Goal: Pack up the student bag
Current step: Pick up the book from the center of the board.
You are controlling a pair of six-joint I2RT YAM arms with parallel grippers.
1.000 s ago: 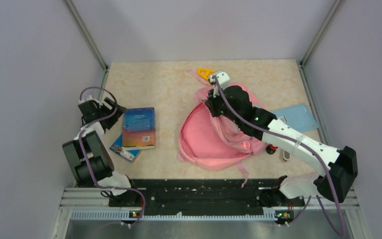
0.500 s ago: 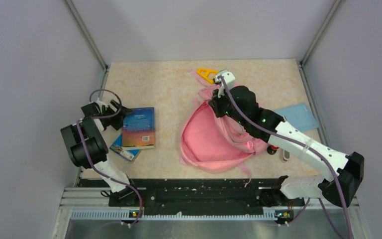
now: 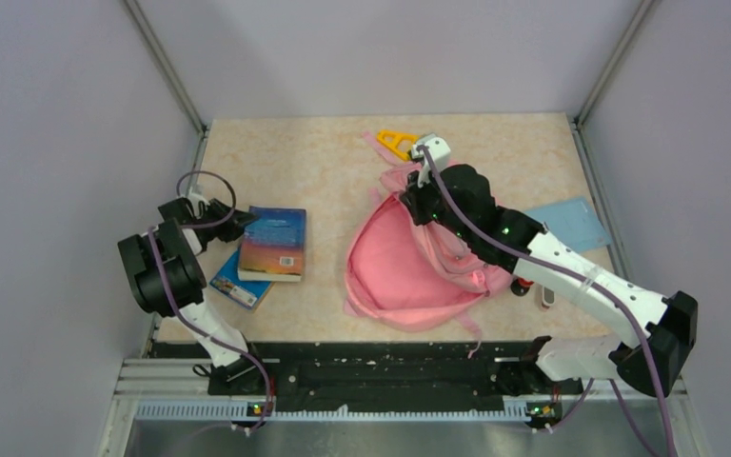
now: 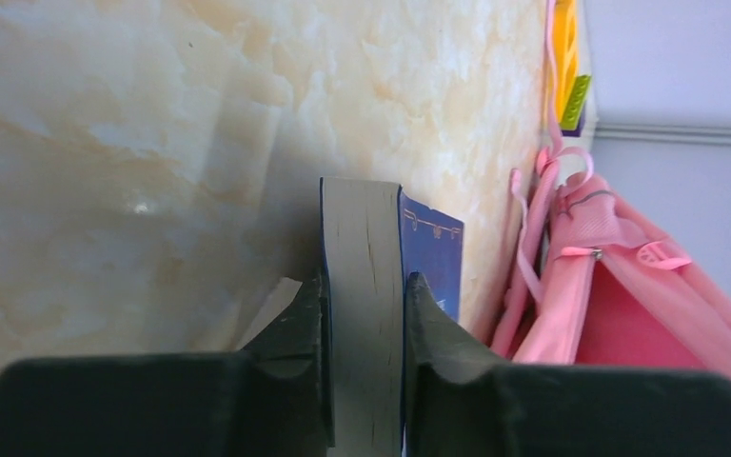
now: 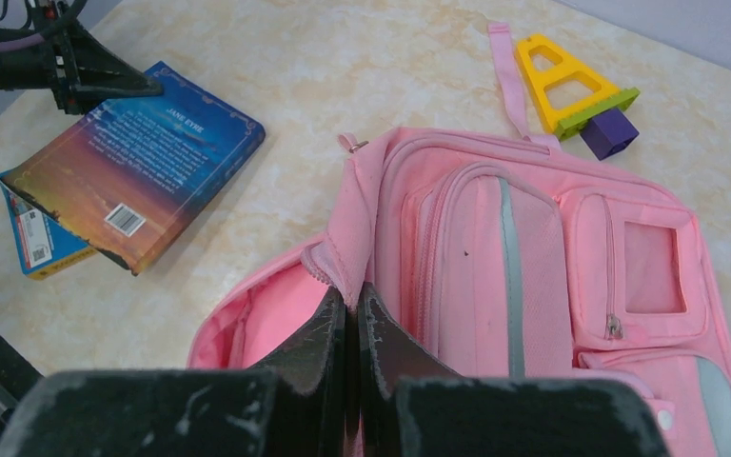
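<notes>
The student bag (image 3: pixel 409 262) is a pink backpack lying on the table's middle right with its main compartment gaping toward the left. My right gripper (image 5: pixel 352 297) is shut on the zipper edge of the bag (image 5: pixel 533 248) and holds that flap up. A thick book with a blue and orange cover (image 3: pixel 274 243) lies left of the bag. My left gripper (image 4: pixel 362 281) is shut on the book's page edge (image 4: pixel 364 238) at its left side (image 3: pixel 231 225). The book (image 5: pixel 143 162) rests partly on a second book.
A thinner blue book (image 3: pixel 233 286) lies under the held one. A yellow triangular toy with a purple block (image 3: pixel 395 143) sits behind the bag. A light blue notebook (image 3: pixel 571 224) and a small red and white item (image 3: pixel 533 290) lie right of the bag. Walls enclose three sides.
My left gripper has gone from open to shut on the thick book, which has slid slightly right and turned. The right gripper moved a little to the right with the bag's edge, then held still.
</notes>
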